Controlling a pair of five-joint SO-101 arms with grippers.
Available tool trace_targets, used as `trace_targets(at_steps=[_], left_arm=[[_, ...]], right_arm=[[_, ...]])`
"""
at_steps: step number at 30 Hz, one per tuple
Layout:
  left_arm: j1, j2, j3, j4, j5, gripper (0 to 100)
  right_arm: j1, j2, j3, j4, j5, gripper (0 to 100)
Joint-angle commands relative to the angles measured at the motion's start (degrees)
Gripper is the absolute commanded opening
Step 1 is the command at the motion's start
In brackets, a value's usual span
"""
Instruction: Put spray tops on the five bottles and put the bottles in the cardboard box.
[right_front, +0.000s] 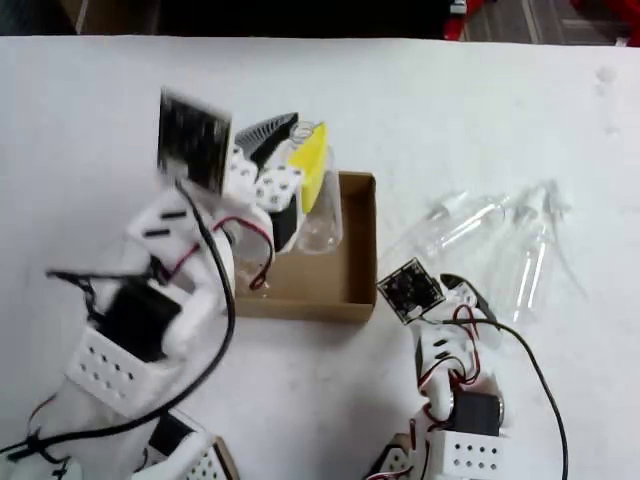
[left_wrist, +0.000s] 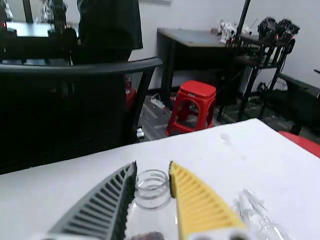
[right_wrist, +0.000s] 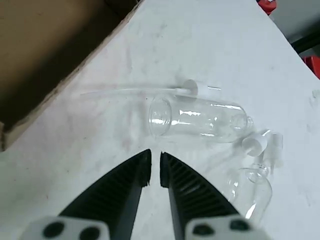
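A white table (right_front: 450, 110) seen from above, with an open cardboard box (right_front: 352, 262) at the centre of the frame. The left gripper (left_wrist: 152, 172), one finger black and one yellow, is clenched on the neck of a clear bottle (left_wrist: 151, 194). The neck is open, with no spray top on it. From above, this held bottle sits at the upper right part of the box, just left of its right wall; whether it touches the box floor cannot be told. To the right of the box, in the right half of the overhead frame, several clear bottles (right_front: 500, 240) lie on their sides close together on the table. The right gripper (right_wrist: 154, 169), with black fingers, hangs low over the table just below these, between them and the box's lower right corner. Its jaws are drawn almost together and grip nothing. In its wrist view a lying bottle (right_wrist: 200, 119) is near the fingertips, a loose spray top (right_wrist: 190, 87) with a long thin tube lies just beside it, and a second spray top (right_wrist: 260, 145) lies next to another bottle (right_wrist: 252, 192).
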Motion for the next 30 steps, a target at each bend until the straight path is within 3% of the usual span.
trace_targets(at_steps=[1,5,8,13,24,30], left_arm=[[0.7,-7.1,16.7,-19.3,-1.1,2],[1.1,-7.0,28.4,-33.8,-2.4,2],[2.7,-7.0,37.6,-45.5,-10.1,2],[3.3,-7.0,48.4,-57.8,-13.8,2],[2.0,-5.8,53.1,-61.3,-13.6,2],[1.6,9.6,46.5,-70.2,-14.0,2]], right_arm=[[0.0,-0.3,0.5,0.3,0.5,1.6],[-0.2,-0.3,0.5,0.3,0.5,1.6],[0.0,-0.3,0.5,0.3,0.5,1.6],[-0.2,-0.3,0.5,0.3,0.5,1.6],[-0.1,-0.3,0.5,0.3,0.5,1.6],[-0.1,-0.3,0.5,0.3,0.5,1.6]])
